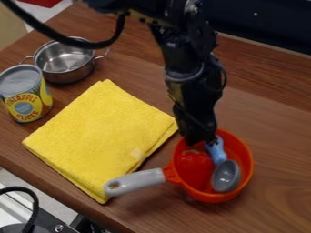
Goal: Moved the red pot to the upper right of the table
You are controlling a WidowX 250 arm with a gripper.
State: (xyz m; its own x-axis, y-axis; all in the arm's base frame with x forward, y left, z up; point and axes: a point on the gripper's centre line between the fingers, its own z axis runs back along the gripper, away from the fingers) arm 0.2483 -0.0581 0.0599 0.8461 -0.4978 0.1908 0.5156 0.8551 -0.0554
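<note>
In the camera view, the red pot (243,182) sits right of centre in the lower half of the frame, on the wooden table (273,136), and the black gripper (202,140) is at the pot's upper left rim, its lower end overlapping the opening. The pot's bowl spreads below and to the right of the jaws, while its grey handle (137,181) points to the lower left, away from them. Whether the jaws are parted, closed or gripping the rim, I cannot tell. The black arm (185,59) comes in from the top edge, right of the middle, and hangs steeply down, leaning slightly to the right towards its lower end. Inside the pot is a spoon (226,175) with a blue handle and a grey bowl, the blue end near the gripper; a red thing (194,164) lies to its left. The pot's handle overlaps the lower right part of a folded yellow cloth (100,134). A can (25,102) stands at the left edge, with a metal pot (63,68) just beside it in the upper left.
</note>
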